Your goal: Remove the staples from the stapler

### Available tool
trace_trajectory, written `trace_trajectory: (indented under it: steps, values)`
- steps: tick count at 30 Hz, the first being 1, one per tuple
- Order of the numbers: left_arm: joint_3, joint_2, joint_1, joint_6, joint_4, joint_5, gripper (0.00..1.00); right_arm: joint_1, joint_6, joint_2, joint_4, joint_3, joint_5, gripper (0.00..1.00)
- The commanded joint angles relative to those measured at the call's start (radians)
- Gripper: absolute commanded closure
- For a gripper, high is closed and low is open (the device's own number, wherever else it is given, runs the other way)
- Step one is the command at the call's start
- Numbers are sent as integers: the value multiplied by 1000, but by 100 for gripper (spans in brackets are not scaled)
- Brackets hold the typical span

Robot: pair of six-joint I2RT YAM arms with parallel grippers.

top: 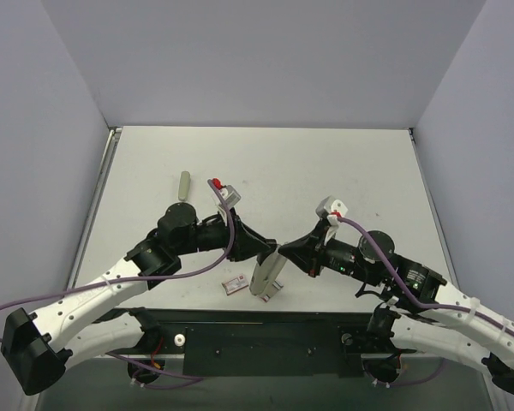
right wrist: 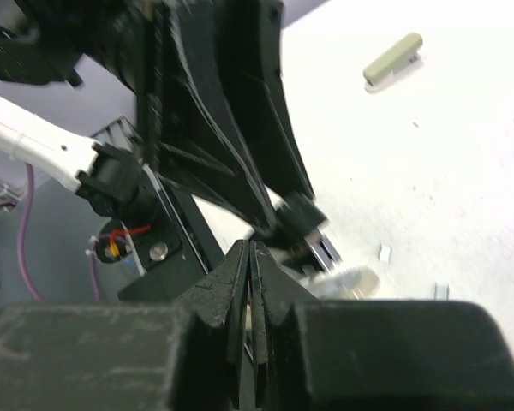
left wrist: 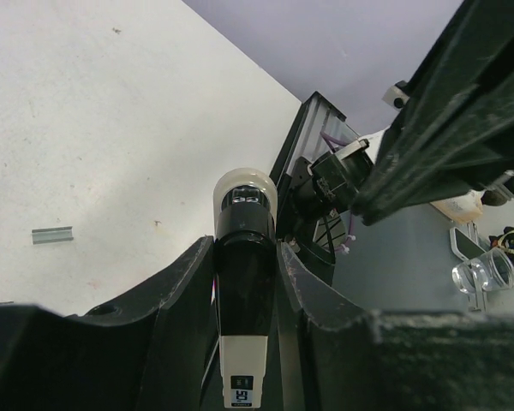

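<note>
- Gripping the stapler (top: 265, 276) in the left tool (left wrist: 245, 257), jaws part-way apart and clamped on both sides of the black mid-body.
- Holding it tilted near the front edge of the surface (top: 325, 171), between the two arms. Cannot tell whether the lower end touches down.
- Keeping the right tool (right wrist: 253, 257) pinched fully shut, nothing visible between the pads, tip just beside the stapler's upper end and facing the left tool.
- Probably set up to poke or drag at the staple rail with that closed tip; judgement only.
- Handling, as judged: stiff, metal, fairly light. Smooth flanks, so liable to twist in a two-pad clamp if pushed off-axis.
- Best taken at mid-body, as now, leaving the end and rail free. Worth pushing along the bar's length, not across it.
- Looks: slim, long, grey-silver from above. From the left wrist: black body, cream round cap at the far end, pale lower section with a small label nearest the camera.
- Further out: small red-and-white box (top: 234, 285) lying just beside the stapler's lower end, on its left.
- Loose strip of staples (left wrist: 51, 235) lying flat, apart from the tools, plus small staple bits (right wrist: 384, 253) near the right tool.
- Olive-grey bar (top: 184, 184) lying well apart, toward the far left.
</note>
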Motion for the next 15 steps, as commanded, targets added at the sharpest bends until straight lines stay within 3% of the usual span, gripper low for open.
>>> trace_trajectory:
  steps: [1,8,15]
  values:
    - [53,-50,-1,-12,78,62,100,-4,12,-83,-123,-37,47,100]
    - [58,-84,-1,-38,113,163,100,-7,32,-157,-238,-59,-68,100]
    - [32,-128,-1,-99,211,277,100,-7,-11,-171,-250,-86,-266,100]
